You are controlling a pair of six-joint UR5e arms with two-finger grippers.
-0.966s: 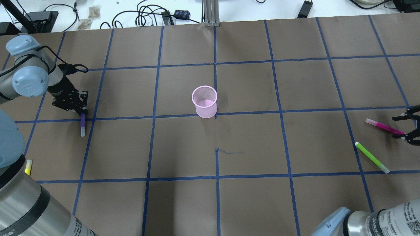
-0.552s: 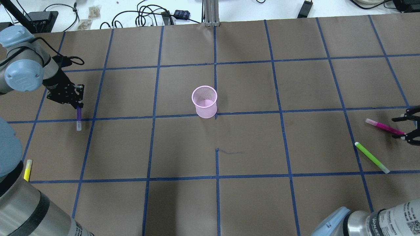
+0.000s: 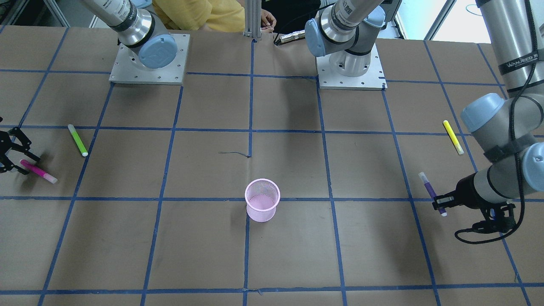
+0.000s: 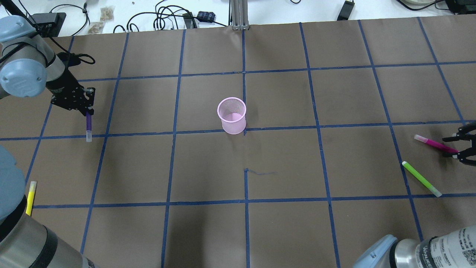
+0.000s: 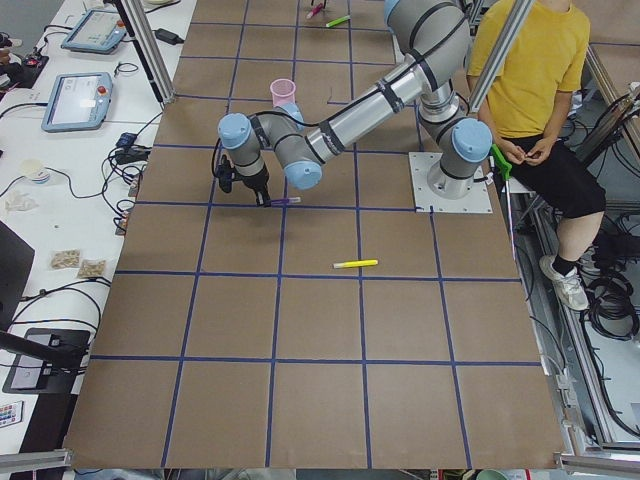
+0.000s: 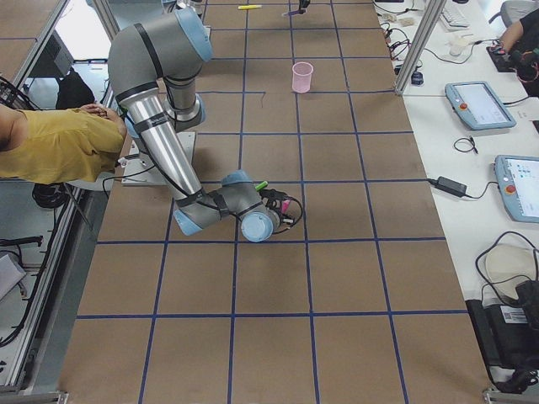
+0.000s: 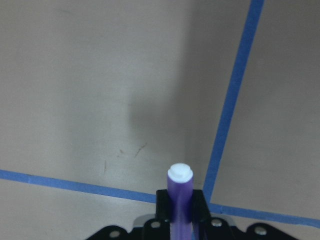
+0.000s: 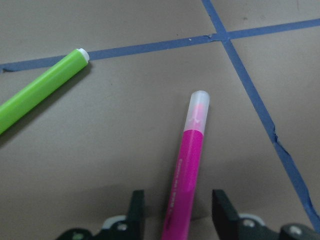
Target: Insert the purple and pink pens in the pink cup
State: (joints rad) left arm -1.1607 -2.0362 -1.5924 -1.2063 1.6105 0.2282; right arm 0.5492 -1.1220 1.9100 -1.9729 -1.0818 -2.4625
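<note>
The pink mesh cup point(image 4: 232, 116) stands upright at the table's middle, also in the front view point(image 3: 262, 200). My left gripper point(image 4: 88, 111) is shut on the purple pen point(image 4: 89, 128), far left of the cup. The pen sticks out from the jaws in the wrist view point(image 7: 180, 192) and the front view point(image 3: 430, 190). My right gripper point(image 4: 456, 146) is open at the far right. Its fingers point(image 8: 136, 206) stand on either side of the pink pen point(image 8: 189, 165), which lies on the table point(image 4: 433, 143).
A green pen point(image 4: 421, 178) lies just beside the pink pen, also in the right wrist view point(image 8: 35, 92). A yellow pen point(image 4: 31, 192) lies near my left arm's base. Blue tape lines grid the brown table. A person point(image 5: 525, 90) sits behind the robot.
My left gripper has moved up, carrying the purple pen with it. My right gripper has stayed around the pink pen, with its fingers a little closer together.
</note>
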